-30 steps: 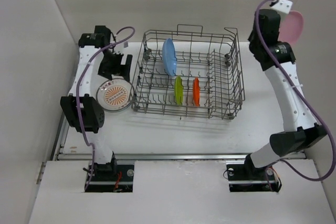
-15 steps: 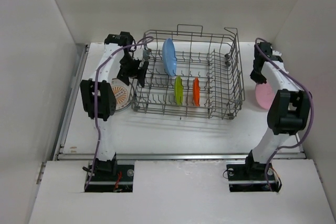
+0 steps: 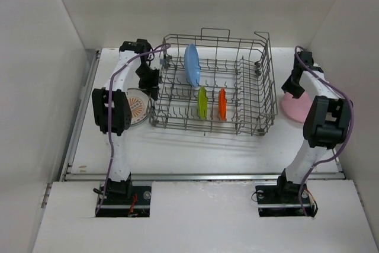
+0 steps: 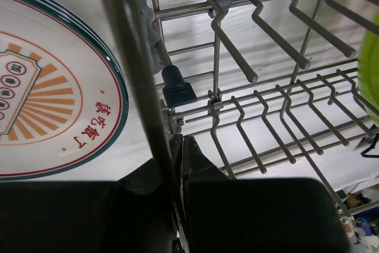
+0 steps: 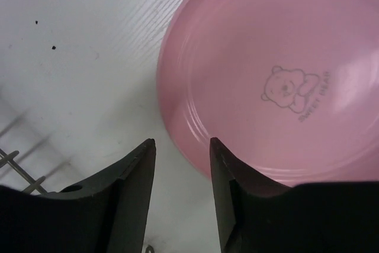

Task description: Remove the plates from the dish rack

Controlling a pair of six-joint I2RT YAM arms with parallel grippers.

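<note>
The grey wire dish rack (image 3: 269,81) stands mid-table. Upright in it are a light blue plate (image 3: 190,64), a lime green plate (image 3: 202,102) and an orange plate (image 3: 221,103). A white sunburst plate (image 3: 137,106) lies flat on the table left of the rack. My left gripper (image 3: 152,80) is at the rack's left side, shut on a rim wire (image 4: 183,9); its jaws (image 4: 179,143) pinch that wire beside the sunburst plate (image 4: 47,87). Right of the rack a pink plate (image 3: 296,106) lies flat. My right gripper (image 5: 182,143) hangs open over the pink plate's (image 5: 266,69) far left rim, holding nothing.
White walls close in the table on the left, back and right. The pink plate lies close to the right wall. A metal rail (image 3: 201,176) runs along the near edge, on the table side of both arm bases.
My left gripper moved from the sunburst plate to the rack's left edge and shut on its wire. My right arm brought the pink plate down to the table and opened its jaws.
</note>
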